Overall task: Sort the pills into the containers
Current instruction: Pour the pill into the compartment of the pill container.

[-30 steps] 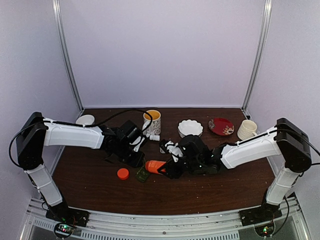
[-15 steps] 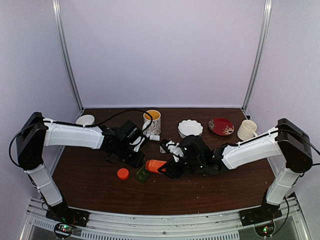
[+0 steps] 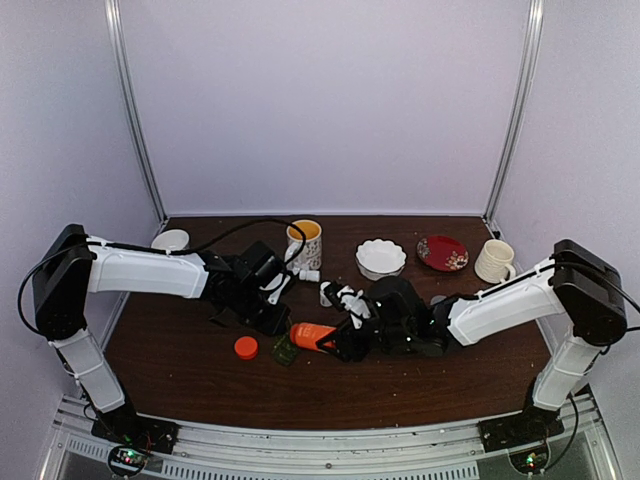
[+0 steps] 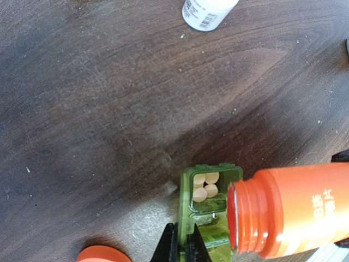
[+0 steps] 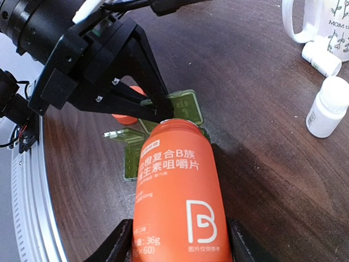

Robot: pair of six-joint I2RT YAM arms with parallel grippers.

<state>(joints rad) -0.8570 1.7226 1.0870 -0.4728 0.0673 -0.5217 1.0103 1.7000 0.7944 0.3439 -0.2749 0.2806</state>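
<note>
while left jaws pinch pill box wall, right jaws clamp orange bottle mouth-over it.

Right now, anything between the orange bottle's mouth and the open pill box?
Nothing visible. The orange bottle, in the right gripper, is uncapped; the orange cap lies off to the side. Its mouth sits right at the open pill box, with pills in one compartment. The left gripper clamps the box's edge, clear of that opening.

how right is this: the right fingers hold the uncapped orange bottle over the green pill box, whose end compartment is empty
Not empty: the left wrist view shows pale round pills in that compartment. The right fingers hold the uncapped orange bottle over the green pill box.
</note>
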